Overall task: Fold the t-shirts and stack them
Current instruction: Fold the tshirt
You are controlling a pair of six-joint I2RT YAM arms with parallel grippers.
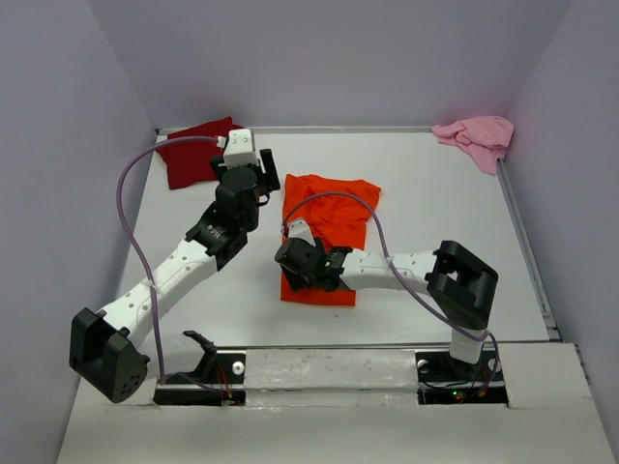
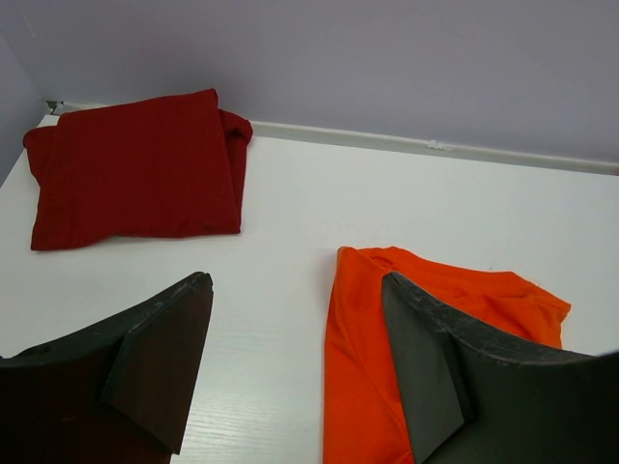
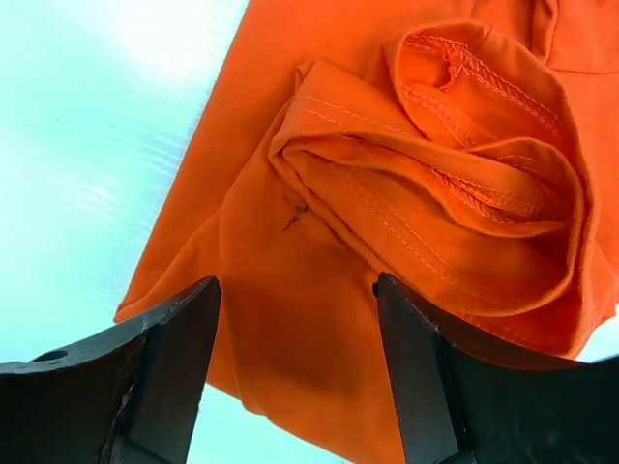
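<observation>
We're hovering right fingers (image 3: 155, 377) wide over the bright orange cloth t-shirt (image 3: 280, 329), left fingers (image 2: 160, 362) wide too; pinching only the bunched sleeve (image 3: 464, 193) ahead risks unfolding it.

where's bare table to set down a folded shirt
Widest bare table: right of the orange shirt, nearer than the pink shirt. Another strip follows the back wall from the red shirt to the pink one. Crowded: left gripper, right gripper at the orange shirt.
</observation>
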